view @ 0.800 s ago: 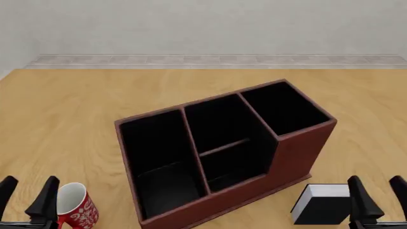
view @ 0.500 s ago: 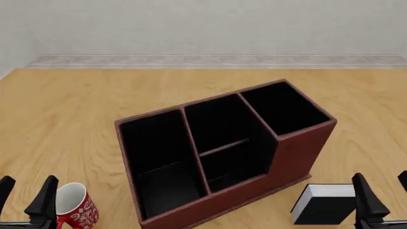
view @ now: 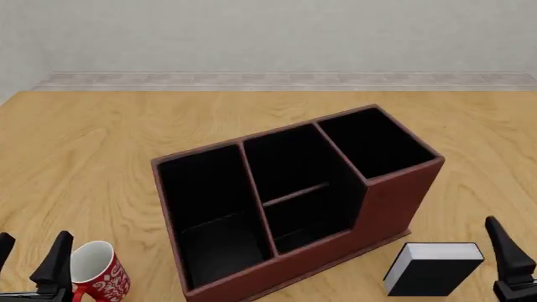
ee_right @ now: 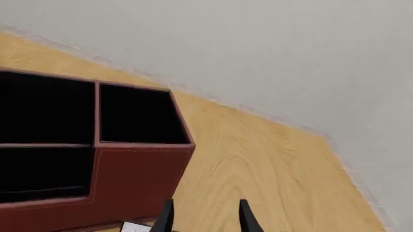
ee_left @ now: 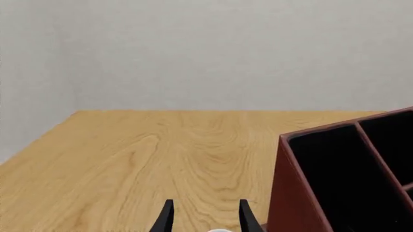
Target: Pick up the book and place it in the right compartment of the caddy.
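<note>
The reddish-brown caddy (view: 381,207) stands mid-table with its black interior showing. Its tall, narrow right compartment (view: 373,141) is at the far right end, and it also appears in the right wrist view (ee_right: 139,113). The black book (view: 432,270) with white page edges stands upright on the table at the caddy's near right corner. Only its white corner (ee_right: 132,226) shows in the right wrist view. My right gripper (view: 529,251) is open just right of the book, not touching it, with one finger beyond the frame edge. My left gripper (view: 32,250) is open at the near left and holds nothing.
A red-and-white mug (view: 97,272) stands just right of my left gripper, near the caddy's front left corner. Its rim (ee_left: 218,230) peeks between the left fingers. The wooden table (view: 100,145) ends at a grey wall behind.
My right gripper has slid to the right, off the book's right side, so the whole book now shows. The left gripper has moved slightly to the left.
</note>
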